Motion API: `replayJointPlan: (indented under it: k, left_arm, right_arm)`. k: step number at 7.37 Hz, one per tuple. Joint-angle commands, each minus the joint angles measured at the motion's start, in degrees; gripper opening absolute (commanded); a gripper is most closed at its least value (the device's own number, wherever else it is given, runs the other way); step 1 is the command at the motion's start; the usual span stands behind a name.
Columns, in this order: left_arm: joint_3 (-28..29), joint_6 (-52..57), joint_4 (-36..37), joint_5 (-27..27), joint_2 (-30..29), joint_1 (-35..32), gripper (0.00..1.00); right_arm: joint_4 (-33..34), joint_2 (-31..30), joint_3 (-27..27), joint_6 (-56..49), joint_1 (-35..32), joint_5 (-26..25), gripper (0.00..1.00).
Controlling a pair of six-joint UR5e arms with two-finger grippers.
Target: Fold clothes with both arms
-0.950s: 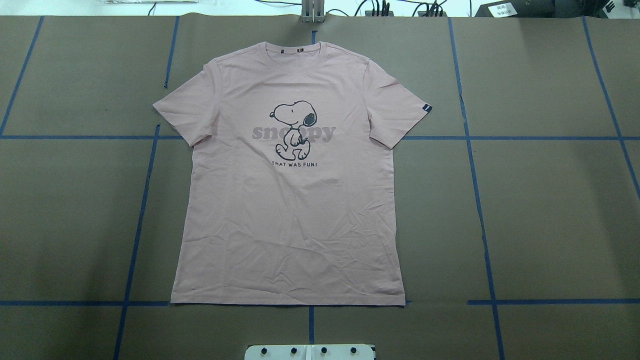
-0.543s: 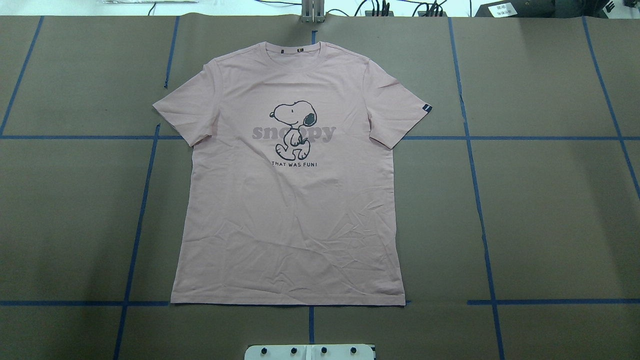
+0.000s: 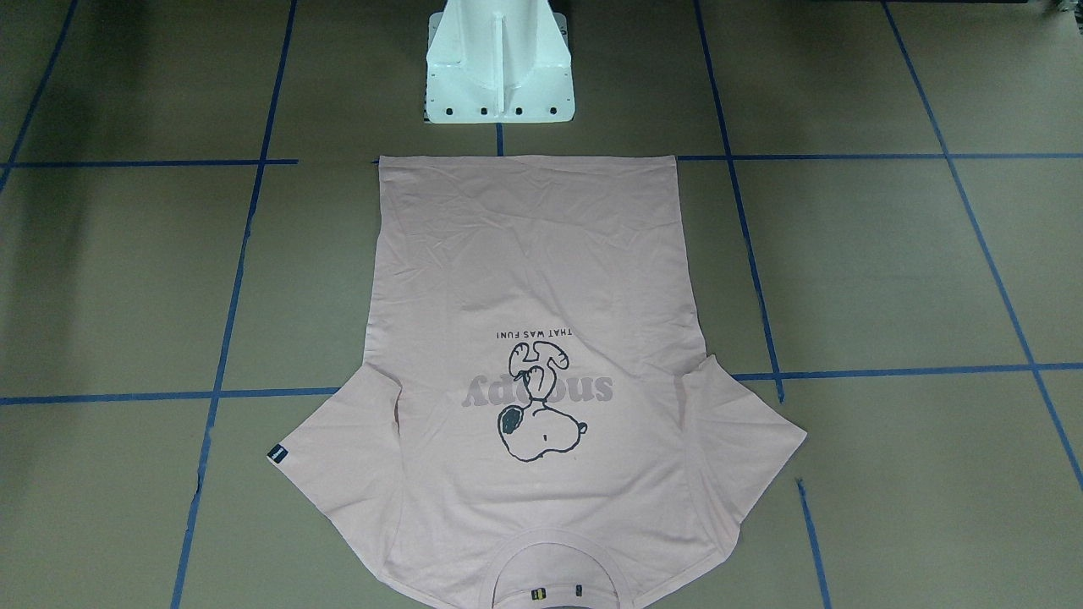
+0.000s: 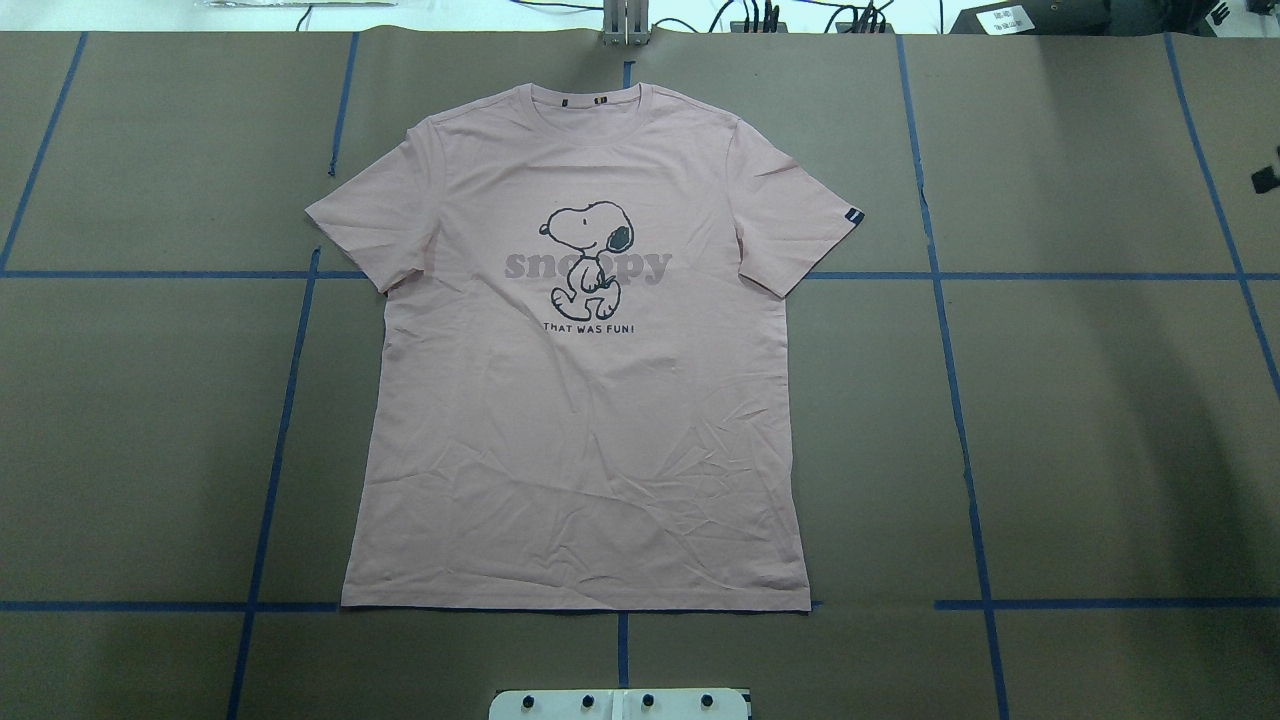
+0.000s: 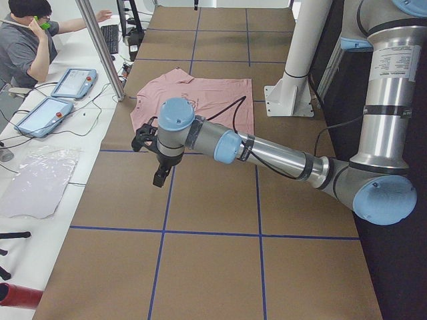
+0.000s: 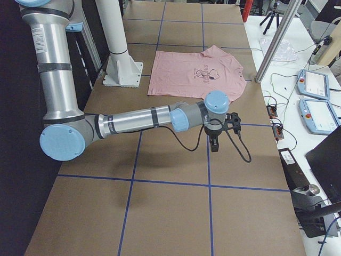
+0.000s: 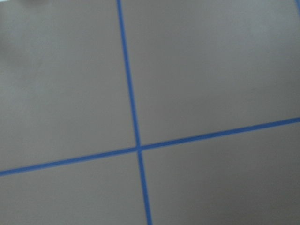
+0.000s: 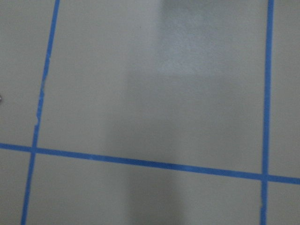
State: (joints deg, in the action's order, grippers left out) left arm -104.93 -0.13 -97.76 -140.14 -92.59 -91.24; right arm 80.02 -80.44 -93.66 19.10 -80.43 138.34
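Pale pink shirt point(image 4: 580, 430) with a cartoon dog print, spread flat and face up in the middle of the brown table point(image 4: 1100, 450). Hem toward the white pedestal point(image 3: 499, 76), collar at the far edge, both sleeves out to the sides. No fold made yet. Same outline and same creases as half a second ago.

One change only: a small black sliver point(image 4: 1266, 180) at the far right edge of the overhead view, absent a moment earlier. Probably part of the right gripper point(image 6: 214, 145), which hangs high over bare table in the side view, well apart from the sleeve on that side. Left gripper point(image 5: 160, 177) likewise high over bare table at the other side, well apart from the shirt.

Wrist cameras filled with tabletop and blue tape lines point(image 7: 133, 117), no cloth. Cannot tell whether either pair of jaws stands apart or together.

Reads as the opening approach: both arms coming in from the sides, first grasp on the shirt not yet made.
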Motion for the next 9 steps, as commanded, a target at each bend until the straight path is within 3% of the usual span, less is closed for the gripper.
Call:
replayJointPlan:
  k: [1, 3, 4, 5, 7, 8, 9]
  left_arm:
    - [0.5, -0.6, -3.7, -0.4, -2.5, 1.6, 1.00]
    - [9.1, -3.2, -3.8, -0.4, -8.7, 5.2, 1.00]
    - [11.1, -3.5, -7.3, -0.3, -8.8, 5.7, 1.00]
    - [13.5, -3.6, -11.7, -0.3, -8.8, 5.7, 1.00]
    - [14.8, -11.9, -13.0, 1.3, -11.0, 6.3, 1.00]
    - [14.6, -14.8, -13.0, 1.8, -11.2, 7.9, 1.00]
    - [14.3, -16.5, -13.0, 4.6, -11.7, 9.0, 1.00]
  right_arm:
    - [-3.2, 10.6, 7.0, 9.8, 6.5, -0.4, 1.00]
    - [-3.5, 20.9, 16.3, 14.7, 10.3, -1.0, 1.00]
    - [-3.4, 25.4, 19.4, 15.5, 12.7, -4.6, 1.00]
    - [-5.4, 27.3, 20.7, 20.7, 16.6, -10.3, 1.00]
    - [-21.5, 28.4, 28.3, 33.8, 22.7, -16.4, 1.00]
    - [-21.5, 28.9, 29.2, 34.5, 26.1, -21.4, 1.00]
    - [-21.5, 28.2, 29.2, 34.5, 27.9, -22.5, 1.00]
